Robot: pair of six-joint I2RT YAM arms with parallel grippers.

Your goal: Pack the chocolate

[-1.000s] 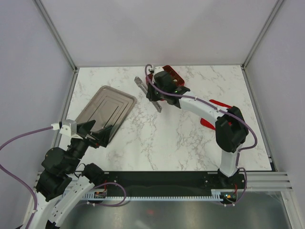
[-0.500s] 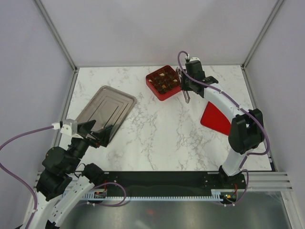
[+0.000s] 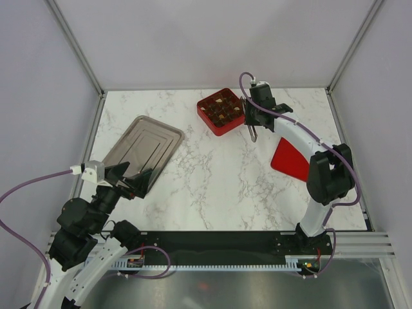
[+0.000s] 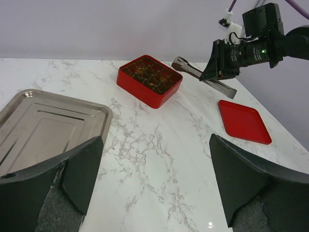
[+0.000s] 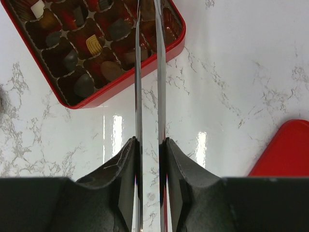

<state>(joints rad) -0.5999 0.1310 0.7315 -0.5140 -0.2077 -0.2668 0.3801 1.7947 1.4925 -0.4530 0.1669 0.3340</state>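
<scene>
The chocolate (image 5: 112, 70) lies as small, mostly dark pieces in the gridded cells of a red box (image 3: 221, 111), with a pale piece (image 5: 37, 8) among them. My right gripper (image 3: 250, 119) is shut on a pair of metal tongs (image 5: 138, 72) just right of the box. The tongs' two arms pass over the box's near corner, and their tips run out of the right wrist view. My left gripper (image 4: 154, 183) hangs open and empty above the marble, far from the box (image 4: 149, 80).
A steel tray (image 3: 143, 148) lies at the left, close to my left gripper (image 3: 129, 181). A flat red lid (image 3: 293, 159) rests on the marble table (image 3: 219, 187) to the right, under the right arm. White walls stand round the table.
The right arm has swung the tongs from over the box's left side to its right side, uncovering the box. The left arm has not moved.
</scene>
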